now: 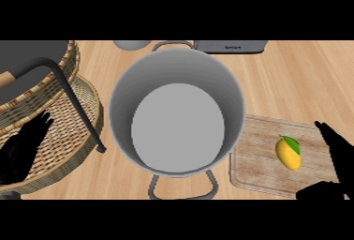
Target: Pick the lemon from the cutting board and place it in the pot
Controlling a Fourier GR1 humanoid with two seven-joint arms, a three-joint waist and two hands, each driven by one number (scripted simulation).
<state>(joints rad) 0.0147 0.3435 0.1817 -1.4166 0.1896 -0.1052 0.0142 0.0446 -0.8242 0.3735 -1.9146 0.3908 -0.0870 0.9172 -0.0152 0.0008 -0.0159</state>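
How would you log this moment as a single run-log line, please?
phase: pre-grasp | lemon: on cutting board, untouched | pot: empty | right hand: open, beside board | left hand: open, over basket

Head view steeply above counter [297, 79]

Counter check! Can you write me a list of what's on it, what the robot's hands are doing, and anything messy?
Surface: wooden counter, bare wood at the right.
Job's things: lemon lies on the cutting board, right of the grey pot; no lemon in the pot yet.
Clutter: wicker basket with a dark handle at left; grey box and round grey thing at the back.
Hands: left hand open, over the basket; right hand open beside the board, holding nothing.
Cables: nothing seen.
Surroundings: nothing seen beyond the counter.
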